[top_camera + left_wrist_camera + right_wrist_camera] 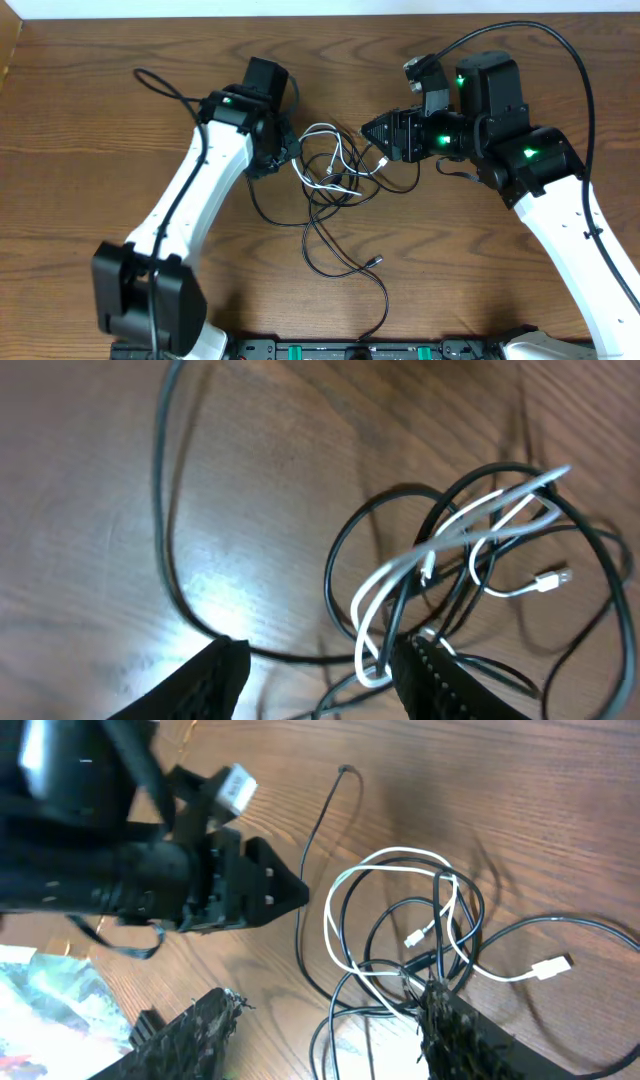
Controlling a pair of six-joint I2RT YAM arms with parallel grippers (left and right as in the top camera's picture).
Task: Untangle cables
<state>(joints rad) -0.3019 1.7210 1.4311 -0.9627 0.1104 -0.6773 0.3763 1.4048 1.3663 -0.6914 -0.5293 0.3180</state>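
Observation:
The cables (335, 165) lie in one tangle at the table's middle: a white cable (325, 135) looped through black ones, and one black cord running down to a small plug (375, 261). My left gripper (287, 150) is at the tangle's left edge and my right gripper (370, 130) at its upper right. In the left wrist view the left gripper (322, 670) is open, with a white loop (372, 660) and black strands beside its right finger (430, 675). In the right wrist view the right gripper (325, 1020) is open above black loops (380, 995), gripping nothing. The white plug (552, 966) lies free.
The left arm's thick black wire (160, 85) arcs over the table at upper left, the right arm's (570, 45) at upper right. A black base rail (350, 350) runs along the front edge. The left arm's wrist (150, 870) is close ahead in the right wrist view.

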